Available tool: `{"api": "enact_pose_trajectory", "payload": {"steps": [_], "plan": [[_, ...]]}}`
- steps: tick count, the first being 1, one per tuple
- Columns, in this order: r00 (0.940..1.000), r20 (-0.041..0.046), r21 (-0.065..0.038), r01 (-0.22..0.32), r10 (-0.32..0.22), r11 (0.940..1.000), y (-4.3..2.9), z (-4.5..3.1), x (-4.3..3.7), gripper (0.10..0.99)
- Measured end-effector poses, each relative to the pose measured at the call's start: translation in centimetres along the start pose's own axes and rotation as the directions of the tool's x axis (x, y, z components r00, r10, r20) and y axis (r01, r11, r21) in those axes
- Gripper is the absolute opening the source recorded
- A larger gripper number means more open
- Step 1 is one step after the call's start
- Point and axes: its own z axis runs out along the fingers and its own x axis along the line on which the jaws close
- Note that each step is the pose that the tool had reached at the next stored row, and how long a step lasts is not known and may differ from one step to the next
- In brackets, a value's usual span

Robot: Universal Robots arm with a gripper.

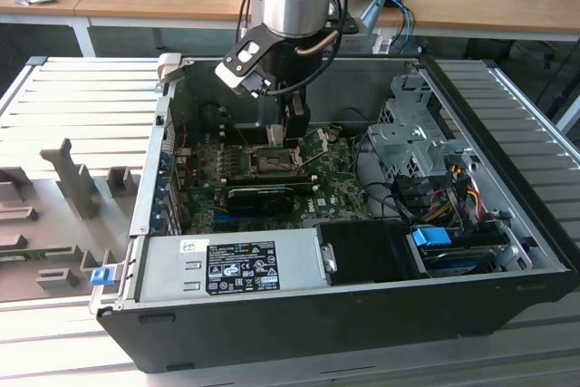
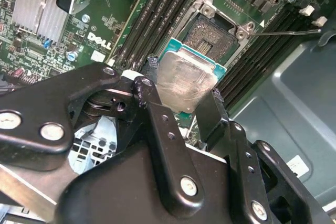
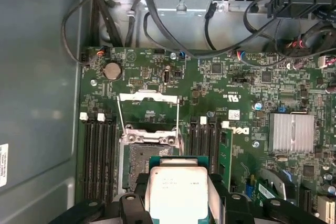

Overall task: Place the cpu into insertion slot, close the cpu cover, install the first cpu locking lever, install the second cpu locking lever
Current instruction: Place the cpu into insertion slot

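Silver-faced, the cpu (image 2: pixel 184 85) is clamped by two opposite edges between the fingers of the gripper (image 2: pixel 185 80). It is held just above the board (image 3: pixel 236 77), overlapping the near rim of the slot (image 2: pixel 212 35), and is not yet seated. The slot is found in the part of the board toward the far wall of the case (image 1: pixel 507 251), between two banks of memory slots (image 3: pixel 97 150). The cover (image 3: pixel 148 98) is seen raised off the slot.

For the placing to be done well, the chip should be squared to the slot's rim, held level and lowered without side pressure, since the contacts are judged easily bent.

How the chip sits against the slot's corner is best shown in the second wrist view, where a thin lever (image 2: pixel 289 32) is also seen lying clear. The raised cover and the line along the slot's sides are given by the first wrist view. The arm's place over the case is given by the exterior view.
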Motion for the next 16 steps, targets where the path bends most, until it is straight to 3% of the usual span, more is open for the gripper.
{"api": "enact_pose_trajectory", "payload": {"steps": [4, 10, 16], "plan": [[1.0, 0.0046, 0.0, 0.0, 0.0, 1.0, -0.01, 0.39, -0.01, 0.529], [0.9999, 0.0125, 0.0, -0.004, 0.004, 1.0, -0.06, 1.62, 0.18, 0.529], [0.9994, 0.0138, -0.001, -0.031, 0.031, 0.9995, -0.25, 2.48, 0.19, 0.529]]}}
